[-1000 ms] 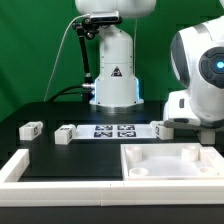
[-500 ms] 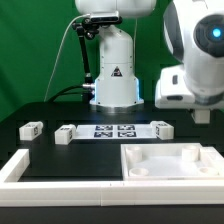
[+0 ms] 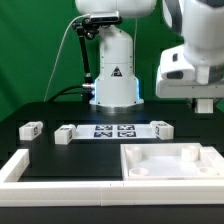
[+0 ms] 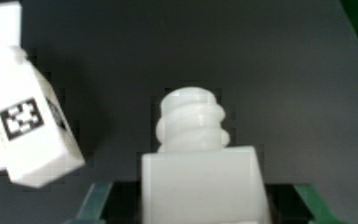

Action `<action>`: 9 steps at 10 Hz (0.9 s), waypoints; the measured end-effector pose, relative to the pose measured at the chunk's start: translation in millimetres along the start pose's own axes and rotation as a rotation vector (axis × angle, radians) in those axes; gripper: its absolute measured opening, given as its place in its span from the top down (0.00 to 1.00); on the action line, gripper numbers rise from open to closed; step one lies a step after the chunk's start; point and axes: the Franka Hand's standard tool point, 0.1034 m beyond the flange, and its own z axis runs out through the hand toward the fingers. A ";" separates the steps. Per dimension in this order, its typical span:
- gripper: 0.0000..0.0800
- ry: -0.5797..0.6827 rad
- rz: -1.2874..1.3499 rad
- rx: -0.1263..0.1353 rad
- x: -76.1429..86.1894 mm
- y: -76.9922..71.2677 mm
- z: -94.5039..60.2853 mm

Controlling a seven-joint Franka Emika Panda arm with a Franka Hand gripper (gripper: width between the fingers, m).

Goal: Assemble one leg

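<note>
As hand grips leg, arm risen higher

Setting: robotics lab. Evidence: white robot arm base, flat green backdrop, black tabletop, tagged white marker board.

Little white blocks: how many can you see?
4. Three lie on the table: left leg and second leg on the exterior view's left of the marker board, third leg on its right. A fourth leg sits in the gripper. The arm could hide more.

Plain green backdrop, matte black tabletop, even light
</note>
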 end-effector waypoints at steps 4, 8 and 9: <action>0.64 0.300 -0.078 -0.015 26.8 4.4 -16.6; 0.64 0.621 -0.137 0.039 36.6 6.8 -35.7; 0.64 0.671 -0.149 0.049 38.0 7.0 -41.7</action>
